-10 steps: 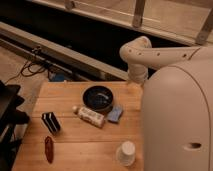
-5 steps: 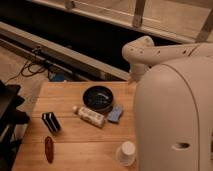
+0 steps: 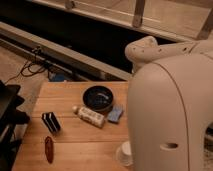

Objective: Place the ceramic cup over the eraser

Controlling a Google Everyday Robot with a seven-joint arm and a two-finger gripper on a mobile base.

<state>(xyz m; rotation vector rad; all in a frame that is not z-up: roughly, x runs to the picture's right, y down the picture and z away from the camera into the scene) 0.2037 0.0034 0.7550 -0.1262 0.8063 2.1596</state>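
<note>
The white ceramic cup point(image 3: 124, 153) stands near the table's front right, partly hidden by my white arm point(image 3: 170, 110). A black block with pale stripes point(image 3: 50, 122), which looks like the eraser, lies at the left of the wooden table point(image 3: 75, 137). A small blue block point(image 3: 115, 114) lies to the right of the middle; I cannot tell for sure which of the two is the eraser. My gripper is out of view; only the arm's bulky white body shows, filling the right side.
A dark round bowl point(image 3: 97, 97) sits at the table's back middle. A small white bottle point(image 3: 90, 116) lies on its side in front of it. A red oblong thing point(image 3: 49, 149) lies at the front left. Black gear point(image 3: 9, 120) stands left of the table.
My arm's white body has spread left across the view and now covers more of the table's right side and part of the cup. The things on the table have not moved.
</note>
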